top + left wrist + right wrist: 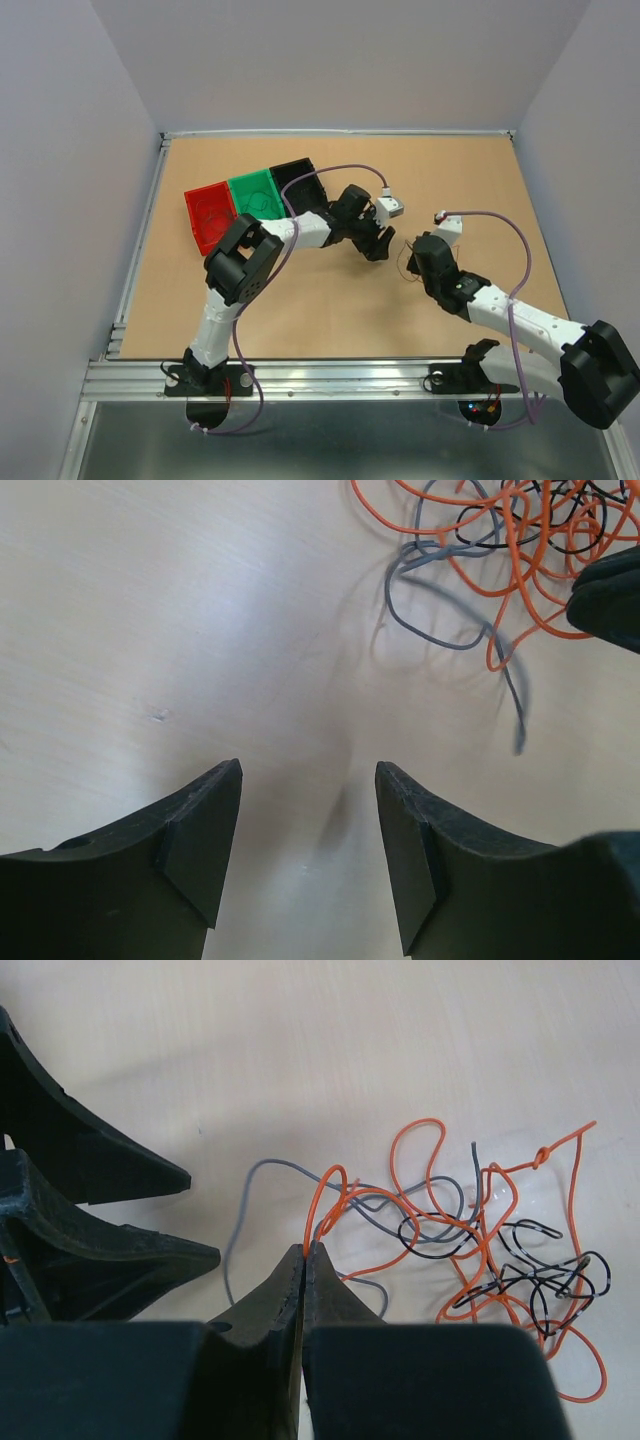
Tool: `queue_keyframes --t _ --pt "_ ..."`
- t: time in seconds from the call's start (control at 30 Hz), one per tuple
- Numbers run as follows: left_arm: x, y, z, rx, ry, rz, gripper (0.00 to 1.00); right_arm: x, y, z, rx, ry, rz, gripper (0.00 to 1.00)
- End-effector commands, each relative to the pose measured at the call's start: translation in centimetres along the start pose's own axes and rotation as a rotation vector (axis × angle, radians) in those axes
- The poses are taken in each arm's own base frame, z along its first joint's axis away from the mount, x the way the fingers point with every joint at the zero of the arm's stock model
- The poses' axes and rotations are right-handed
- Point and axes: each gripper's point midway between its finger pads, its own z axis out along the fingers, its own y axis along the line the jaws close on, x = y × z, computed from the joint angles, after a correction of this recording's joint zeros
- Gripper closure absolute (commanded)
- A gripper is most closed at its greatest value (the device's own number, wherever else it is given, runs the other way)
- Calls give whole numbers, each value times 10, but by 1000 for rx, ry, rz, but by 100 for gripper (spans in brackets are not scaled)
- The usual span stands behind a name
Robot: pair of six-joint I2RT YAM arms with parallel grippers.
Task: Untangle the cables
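Tan table (pixel 330 310) carries everything. Left gripper (pixel 310 775): jaws wide apart, empty, just short of the cable tangle (pixel 470 1250). Right gripper (pixel 305 1252): jaws pressed together on an orange cable (pixel 317 1205) loop. Tangle lies mid-table, mostly hidden behind the right wrist from above and cropped in the left wrist view. Grey cable (pixel 388 585) ends untraceable
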Motion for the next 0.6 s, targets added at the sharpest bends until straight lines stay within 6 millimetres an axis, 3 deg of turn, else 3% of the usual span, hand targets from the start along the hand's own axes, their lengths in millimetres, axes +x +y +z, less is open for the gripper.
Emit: queue_keyframes --t 0.0,0.13,0.3,0.47,0.57 --pt "-36 -24 2 72 -65 31 34 2 -9 2 35 -22 17 99" --pt "-37 -28 2 85 -72 24 34 4 -9 3 36 -17 13 99" --pt "-52 -38 -14 109 -157 46 33 5 -9 3 35 -16 14 99" --pt "-54 -16 -24 28 -195 -17 34 5 -9 3 36 -15 13 99" --pt "-64 -3 -44 11 -266 -64 33 5 -10 3 37 -16 14 100"
